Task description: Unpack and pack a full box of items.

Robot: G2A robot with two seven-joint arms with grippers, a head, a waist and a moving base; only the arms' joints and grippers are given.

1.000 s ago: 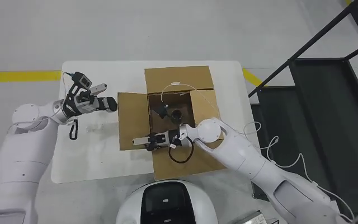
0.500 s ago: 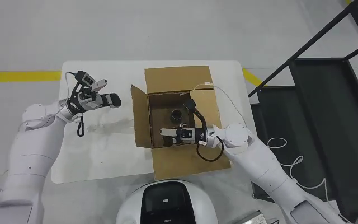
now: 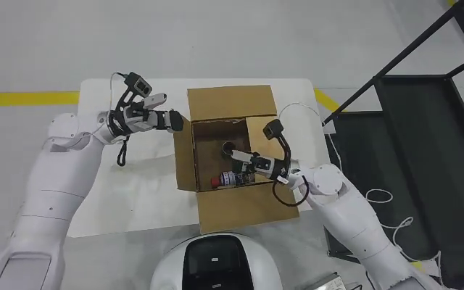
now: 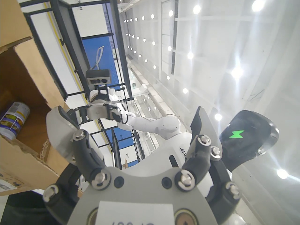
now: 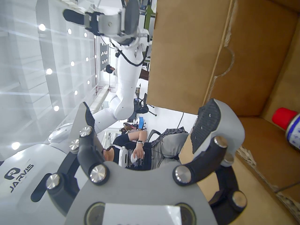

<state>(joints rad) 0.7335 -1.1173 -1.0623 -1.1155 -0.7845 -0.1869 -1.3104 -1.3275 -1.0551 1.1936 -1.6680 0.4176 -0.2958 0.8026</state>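
An open cardboard box [image 3: 232, 101] stands mid-table, its left flap [image 3: 183, 156] upright. Inside lies a can with a red cap [image 3: 228, 178] [image 5: 288, 125] [image 4: 14, 120], beside a dark round object [image 3: 228, 148]. My left gripper [image 3: 174, 119] [image 4: 131, 127] hovers open at the box's far left corner, just outside the upright flap, with nothing between its fingers. My right gripper [image 3: 238, 164] [image 5: 147, 122] is open over the box's opening, close above the can and holding nothing. In the right wrist view the flap [image 5: 187, 47] rises ahead of the fingers.
The white table [image 3: 130, 188] has bare room left of the box. A thin white cable [image 3: 297, 109] trails across the table's right side. A black metal rack [image 3: 406, 145] stands to the right of the table.
The box's left flap went from lying flat to standing upright. My right gripper drew back from that flap to the box's middle. My left arm moved right, up to the box.
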